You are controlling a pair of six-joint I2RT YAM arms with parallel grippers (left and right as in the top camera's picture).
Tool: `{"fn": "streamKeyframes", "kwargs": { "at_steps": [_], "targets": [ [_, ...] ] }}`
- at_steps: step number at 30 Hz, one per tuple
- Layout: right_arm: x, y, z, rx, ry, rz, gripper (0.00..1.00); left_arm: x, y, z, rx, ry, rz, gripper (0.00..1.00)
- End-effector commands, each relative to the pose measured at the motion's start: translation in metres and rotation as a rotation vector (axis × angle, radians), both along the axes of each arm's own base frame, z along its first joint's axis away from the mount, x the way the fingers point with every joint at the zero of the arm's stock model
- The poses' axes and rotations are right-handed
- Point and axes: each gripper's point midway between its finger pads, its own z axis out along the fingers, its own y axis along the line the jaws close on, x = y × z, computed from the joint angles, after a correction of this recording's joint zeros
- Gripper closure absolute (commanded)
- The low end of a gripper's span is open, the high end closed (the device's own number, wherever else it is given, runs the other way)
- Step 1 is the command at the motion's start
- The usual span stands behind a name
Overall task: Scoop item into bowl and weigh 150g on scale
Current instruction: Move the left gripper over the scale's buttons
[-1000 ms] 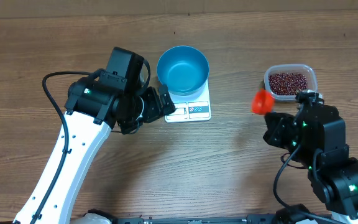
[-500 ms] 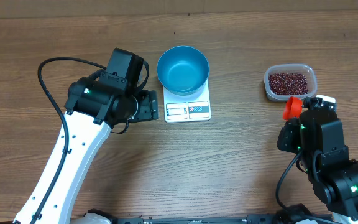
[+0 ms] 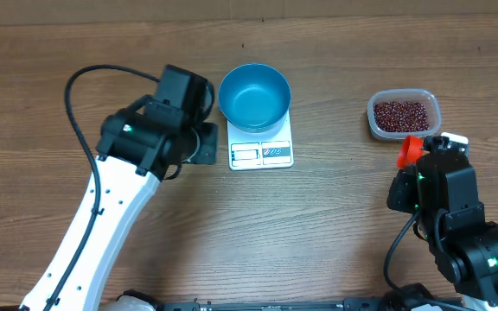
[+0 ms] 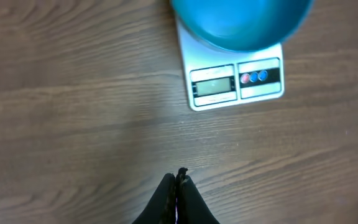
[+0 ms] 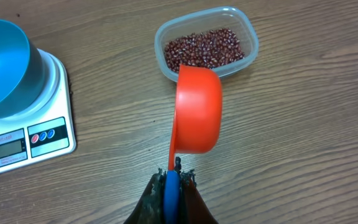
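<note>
Right end effector point(image 5: 172, 178) clenched on orange scoop point(image 5: 197, 109) near beans point(image 5: 204, 48); left end effector point(image 4: 178, 179) clenched empty beside scale point(image 4: 236, 88).

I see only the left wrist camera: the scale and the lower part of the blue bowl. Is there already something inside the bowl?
Observer: No. From overhead the bowl is empty, plain blue inside, and it sits on the scale.
Operator: Where are the beans, then?
Observer: The beans lie in a clear tub, to the right of the scale and apart from it.
Operator: And what does the right arm do?
Observer: The right gripper is shut on the blue handle of an orange scoop. The cup of the scoop is close to the tub's near rim, not in the beans.
</note>
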Motion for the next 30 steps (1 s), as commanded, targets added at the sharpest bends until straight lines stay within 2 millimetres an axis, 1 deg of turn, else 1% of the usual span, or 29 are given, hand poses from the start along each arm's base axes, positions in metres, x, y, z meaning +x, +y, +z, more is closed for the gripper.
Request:
{"fn": "streamKeyframes", "kwargs": {
  "at_steps": [1, 2, 5, 9, 12, 14, 18, 21, 24, 26, 28, 30],
  "targets": [
    [0.002, -0.003, 0.015, -0.007, -0.044, -0.011, 0.96, -0.003, -0.024, 0.013, 0.045, -0.081, -0.208, 0.96],
    [0.002, -0.003, 0.015, -0.006, -0.044, -0.011, 0.96, -0.005, -0.032, 0.013, 0.053, -0.094, -0.259, 0.95],
    [0.002, -0.003, 0.015, -0.006, -0.044, -0.011, 0.96, -0.011, -0.047, 0.012, 0.07, -0.103, -0.344, 0.96],
    [0.002, -0.003, 0.015, -0.007, -0.043, -0.011, 0.96, -0.012, -0.053, 0.006, 0.076, -0.084, -0.359, 0.95],
    [0.002, -0.003, 0.015, -0.007, -0.043, -0.011, 0.96, -0.008, -0.055, -0.004, 0.086, -0.057, -0.361, 0.96],
    [0.002, -0.003, 0.015, -0.006, -0.044, -0.011, 0.96, -0.002, -0.06, -0.017, 0.096, -0.033, -0.363, 0.95],
    [0.002, -0.003, 0.015, -0.006, -0.044, -0.011, 0.96, 0.011, -0.068, -0.03, 0.098, -0.029, -0.364, 0.96],
    [0.002, -0.003, 0.015, -0.007, -0.044, -0.011, 0.96, 0.019, -0.08, -0.04, 0.095, -0.032, -0.39, 0.95],
    [0.003, -0.003, 0.016, -0.006, -0.047, -0.011, 0.96, 0.023, -0.091, -0.053, 0.115, -0.027, -0.443, 0.96],
    [0.003, -0.003, 0.016, -0.006, -0.048, -0.011, 0.96, 0.025, -0.102, -0.068, 0.136, -0.012, -0.497, 0.96],
    [0.003, -0.003, 0.016, -0.006, -0.048, -0.011, 0.96, 0.025, -0.107, -0.077, 0.15, -0.003, -0.519, 0.96],
    [0.003, -0.003, 0.016, -0.006, -0.048, -0.011, 0.96, 0.028, -0.112, -0.09, 0.164, 0.013, -0.524, 0.96]
  ]
}}
